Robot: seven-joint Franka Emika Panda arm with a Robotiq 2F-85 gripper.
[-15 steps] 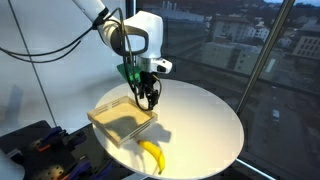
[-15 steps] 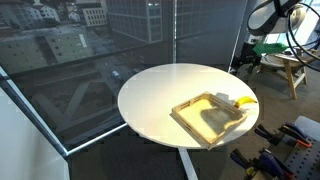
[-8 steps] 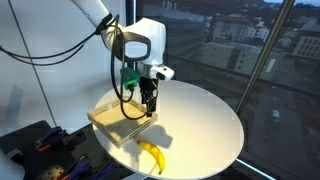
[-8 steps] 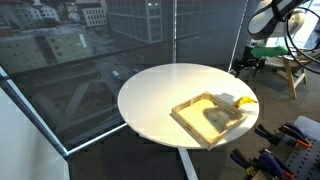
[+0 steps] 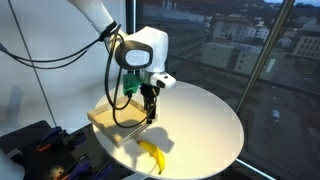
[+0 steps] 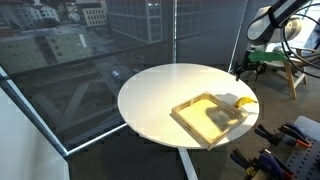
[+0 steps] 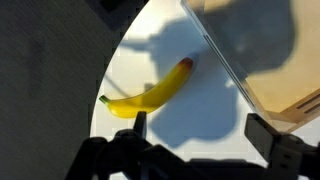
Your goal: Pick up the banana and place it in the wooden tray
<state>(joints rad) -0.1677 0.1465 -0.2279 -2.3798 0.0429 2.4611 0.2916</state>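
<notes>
Over the last second the arm has shifted slightly toward the banana's side of the tray, with the gripper [image 5: 149,108] a little lower. The tray and the banana have stayed where they were.

The round white table [image 5: 205,115] carries both. The wooden tray [image 5: 112,120] sits flat near the table's rim, and in both exterior views its floor holds only the arm's shadow.

The banana [image 5: 152,155] lies flat on the table outside the tray, near one of its rims and close to the table edge. In the wrist view its long axis runs diagonally, with the stem end at lower left and the darker tip at upper right toward the tray rim. A small gap separates tip and rim.

The gripper's fingers [image 7: 262,132] stand wide apart, clamped on nothing, hanging above the tabletop beside the tray.
</notes>
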